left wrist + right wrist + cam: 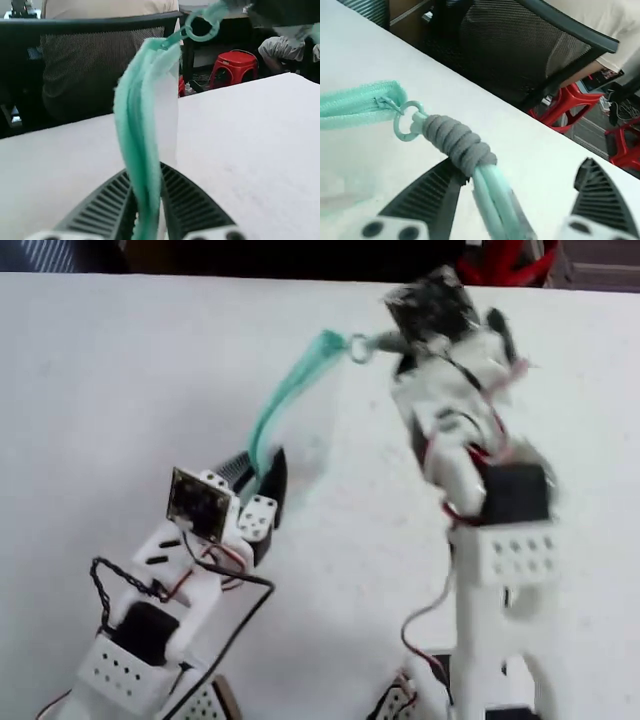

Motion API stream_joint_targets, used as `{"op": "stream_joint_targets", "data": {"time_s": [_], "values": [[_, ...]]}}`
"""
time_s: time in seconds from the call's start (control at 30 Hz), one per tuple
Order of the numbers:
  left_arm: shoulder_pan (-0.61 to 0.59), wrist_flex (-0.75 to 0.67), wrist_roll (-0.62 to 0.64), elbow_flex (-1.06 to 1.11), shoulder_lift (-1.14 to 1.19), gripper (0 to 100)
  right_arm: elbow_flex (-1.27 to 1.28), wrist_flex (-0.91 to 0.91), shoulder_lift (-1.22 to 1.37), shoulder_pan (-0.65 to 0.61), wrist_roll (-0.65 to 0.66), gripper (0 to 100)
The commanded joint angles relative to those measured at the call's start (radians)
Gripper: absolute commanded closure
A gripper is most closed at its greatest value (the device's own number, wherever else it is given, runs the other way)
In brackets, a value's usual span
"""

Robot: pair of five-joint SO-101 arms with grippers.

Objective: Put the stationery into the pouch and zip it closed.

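At the white table (120,390), the left gripper (258,472) was clamped shut on 1 end of the clear pouch (310,430). The pouch's teal zipper edge (285,398) slanted away to a ring pull (357,347). From the ring pull, a grey-knotted teal cord (465,145) ran between the widely spread jaws of the right gripper (520,172).

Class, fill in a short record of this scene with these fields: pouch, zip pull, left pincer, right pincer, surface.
pouch: teal-zipped pouch, spanning between the two arms
zip pull: ring tied to a grey knotted cord
left pincer: shut on the pouch's zip edge
right pincer: fingers apart, the cord lying between them
surface: white table
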Motion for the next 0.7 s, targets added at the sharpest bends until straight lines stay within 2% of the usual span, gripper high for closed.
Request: {"op": "stream_joint_targets", "data": {"time_s": [0.0,0.17,0.27,0.47,0.57,0.67], "values": [[-0.042,-0.064,-0.08,-0.069,-0.002,98,0.081,0.005,-0.079,0.116,-0.002,73.7],[-0.091,-0.074,-0.155,-0.186,0.005,98,0.402,-0.209,-0.093,0.259,-0.002,74.1],[-0.094,-0.074,-0.184,-0.282,0.097,98,0.577,-0.366,-0.088,0.311,0.0,74.1],[-0.065,-0.089,-0.183,-0.548,0.507,98,0.885,-0.687,-0.087,0.344,0.124,74.3],[-0.042,-0.175,-0.186,-0.663,0.725,98,0.979,-0.809,-0.087,0.367,0.089,74.4],[-0.039,-0.31,-0.193,-0.76,0.903,98,1.019,-0.802,-0.087,0.369,-0.006,74.4]]}}
